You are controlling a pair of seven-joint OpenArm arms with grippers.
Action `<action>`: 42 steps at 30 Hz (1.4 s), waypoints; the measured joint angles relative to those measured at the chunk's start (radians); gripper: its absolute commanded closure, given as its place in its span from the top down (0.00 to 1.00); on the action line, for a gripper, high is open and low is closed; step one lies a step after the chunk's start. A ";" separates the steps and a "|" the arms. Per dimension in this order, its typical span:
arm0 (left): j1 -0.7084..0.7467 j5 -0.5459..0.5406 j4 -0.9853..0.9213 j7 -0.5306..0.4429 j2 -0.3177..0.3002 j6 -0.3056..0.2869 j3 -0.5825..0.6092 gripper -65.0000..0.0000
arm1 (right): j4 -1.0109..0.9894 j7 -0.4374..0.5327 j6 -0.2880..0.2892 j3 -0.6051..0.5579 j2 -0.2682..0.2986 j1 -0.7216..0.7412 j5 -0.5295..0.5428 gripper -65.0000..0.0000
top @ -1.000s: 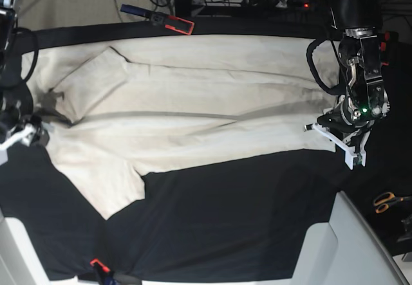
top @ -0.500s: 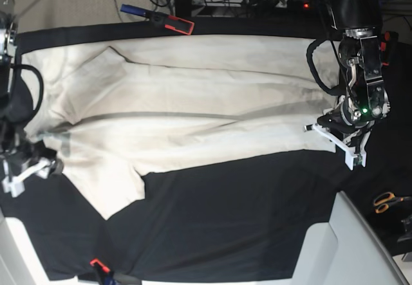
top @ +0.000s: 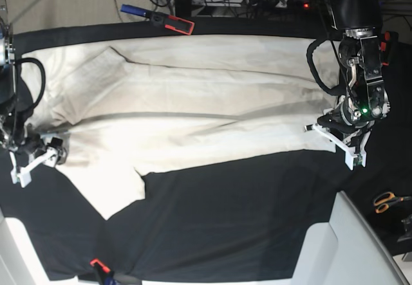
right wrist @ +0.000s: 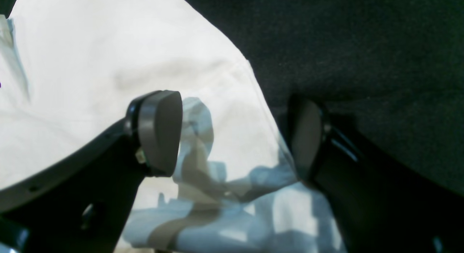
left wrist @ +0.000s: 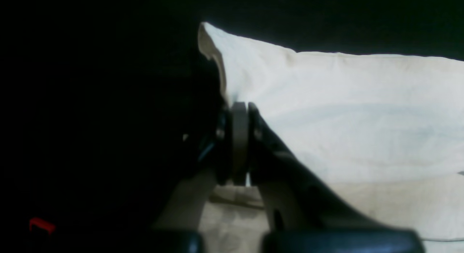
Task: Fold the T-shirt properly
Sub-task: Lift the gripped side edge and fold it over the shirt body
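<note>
Cream T-shirt (top: 193,105) lies spread across the black table cloth (top: 225,227), one side folded inward. Right gripper (right wrist: 235,137) has moved down to the shirt — jaws now wide apart, straddling the shirt's edge. Left gripper (left wrist: 239,137) stays pinched shut on the hem corner. Judgement: first fold placed — next grasp pending.

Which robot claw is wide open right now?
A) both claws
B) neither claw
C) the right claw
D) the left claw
C: in its wrist view the right claw has its two pads far apart over the edge of the T-shirt, gripping nothing, while the left claw is pinched tight together at the shirt's corner.
</note>
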 measured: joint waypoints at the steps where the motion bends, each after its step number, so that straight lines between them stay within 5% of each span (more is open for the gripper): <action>1: 0.000 0.000 0.000 0.000 0.000 0.000 0.000 0.00 | 0.000 0.001 0.000 0.000 0.000 0.000 0.000 0.66; 4: 0.000 0.000 0.000 0.000 0.000 0.000 0.000 0.00 | 0.000 0.002 0.000 0.000 -0.001 0.000 0.000 0.64; 11: 0.000 0.000 0.000 0.000 0.000 0.000 0.000 0.00 | 0.000 0.002 -0.001 -0.004 -0.003 0.000 0.000 0.09; 13: 0.000 0.000 0.000 0.000 0.000 0.000 0.000 0.00 | 0.000 0.002 -0.001 -0.004 -0.003 -0.001 0.000 0.04; 31: -0.003 0.000 0.000 0.000 0.001 0.000 0.000 0.00 | 0.001 -0.050 -0.005 -0.004 0.000 0.050 -0.002 0.00; 35: -0.003 0.000 0.000 0.000 0.000 0.000 0.000 0.00 | 0.001 -0.063 -0.004 0.000 -0.004 0.060 -0.107 0.00; 42: -0.003 0.000 0.000 0.000 0.000 0.000 0.005 0.00 | 0.001 -0.064 -0.005 0.001 -0.010 0.057 -0.120 0.00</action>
